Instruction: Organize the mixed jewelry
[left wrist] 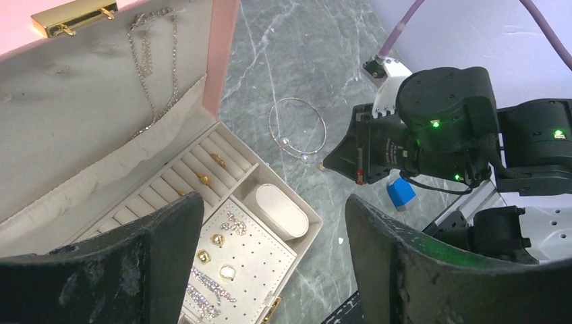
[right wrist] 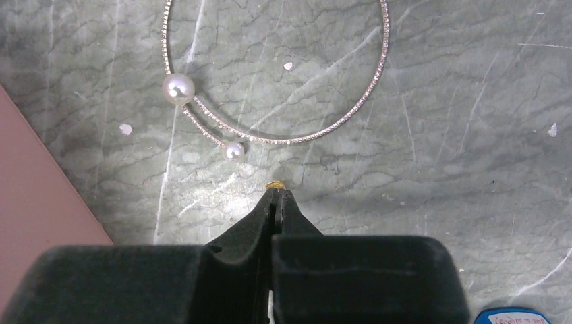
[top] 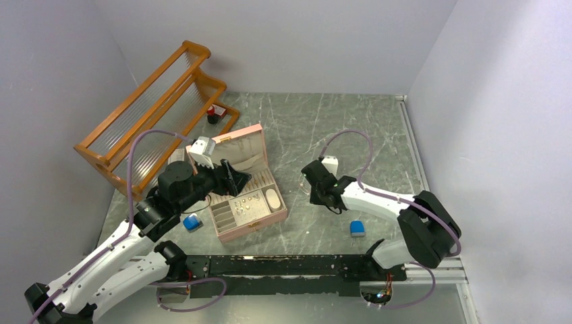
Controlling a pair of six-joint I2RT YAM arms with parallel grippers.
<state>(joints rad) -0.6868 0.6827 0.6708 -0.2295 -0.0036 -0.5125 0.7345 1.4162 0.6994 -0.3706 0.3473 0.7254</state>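
Right hand [right wrist: 275, 196] is pinched all the way closed, with a tiny gold piece [right wrist: 275, 183] poking out at the very tips, down at the desk [right wrist: 438, 169]. Just ahead of the tips lies the wire hoop [right wrist: 290, 142], flat on the marble, its two pearl ends nearest the fingers but not touching them. Off to that hand's left a pink corner shows, and a blue block [right wrist: 512, 316] peeks in back by its right side.

Left hand [left wrist: 273, 202] is spread wide with nothing in it, hanging over the open pink box [left wrist: 222, 40]. Right below it are the white cushion [left wrist: 283, 209] and the perforated card with small gold and silver studs [left wrist: 219, 256]. Further out from the fingers, a few gold rings [left wrist: 202, 177] sit in the ring slots, and a silver chain [left wrist: 158, 61] hangs in the lid. The raised lid stands to the left of that hand. Past the box's right edge the hoop and the other arm are in plain view, well apart from these fingers.

From above, a second blue block [top: 192, 222] sits just beside the left arm near the box, and a wooden rack [top: 155, 108] fills the far left corner behind it.
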